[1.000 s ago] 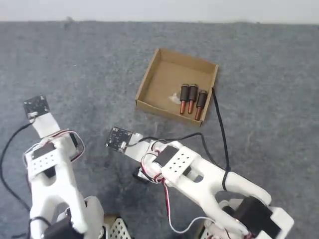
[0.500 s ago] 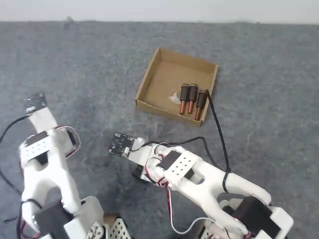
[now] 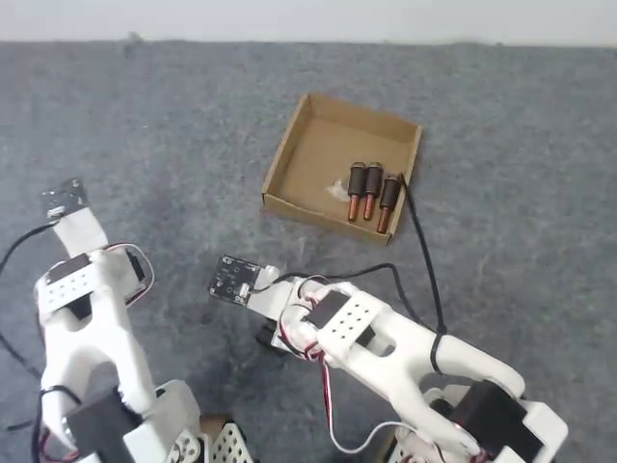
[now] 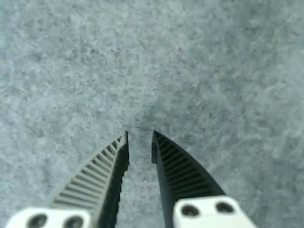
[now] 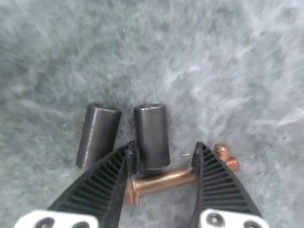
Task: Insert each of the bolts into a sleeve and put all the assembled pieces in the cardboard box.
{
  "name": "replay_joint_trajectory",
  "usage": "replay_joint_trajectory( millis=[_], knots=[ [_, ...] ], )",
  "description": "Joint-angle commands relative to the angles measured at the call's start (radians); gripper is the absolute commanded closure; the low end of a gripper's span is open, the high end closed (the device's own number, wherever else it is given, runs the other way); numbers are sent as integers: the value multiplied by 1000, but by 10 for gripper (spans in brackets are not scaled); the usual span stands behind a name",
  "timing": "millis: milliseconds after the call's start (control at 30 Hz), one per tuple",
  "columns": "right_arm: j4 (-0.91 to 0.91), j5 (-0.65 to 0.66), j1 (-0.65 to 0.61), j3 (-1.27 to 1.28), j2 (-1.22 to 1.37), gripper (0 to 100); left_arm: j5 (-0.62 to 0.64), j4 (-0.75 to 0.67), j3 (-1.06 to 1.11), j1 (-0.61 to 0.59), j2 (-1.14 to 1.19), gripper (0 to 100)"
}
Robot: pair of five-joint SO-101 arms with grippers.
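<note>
Two arms at a grey carpet (image 3: 174, 125), seen from above and from each wrist.

Nearest, the left arm (image 3: 87, 328) stands at the left edge and the right arm (image 3: 386, 347) reaches from the lower right towards the centre.

Left gripper (image 4: 140, 136): fingers parted by a narrow gap and grasping nothing, with bare carpet under and between the tips.

Right gripper (image 5: 164, 148): released, jaws about half open and low over the loose parts. Between the fingers lie the end of a dark sleeve (image 5: 152, 135) and, closer to the wrist, a copper bolt (image 5: 164, 179) lying crosswise on the carpet with its head by one finger. One fingertip is just beside the sleeve; whether it touches cannot be told.

A second sleeve (image 5: 98, 137) lies just beside the first, outside the jaws and nearly parallel to it. A second bolt (image 5: 225, 156) shows in part beyond the other finger.

A black cable (image 3: 427, 260) runs from the right arm up to the box's near right corner.

Farthest, the box (image 3: 313, 212) sits open on the carpet, well apart from both grippers. Three assembled pieces (image 3: 371, 198) lie side by side in its right half, dark sleeve ends away from the arms and copper ends towards them.
</note>
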Motion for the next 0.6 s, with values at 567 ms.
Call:
replay_joint_trajectory(
  millis=[567],
  knots=[
    [249,133,5,-238,-1,816,-29,5,-47,2,-8,920]
  ],
)
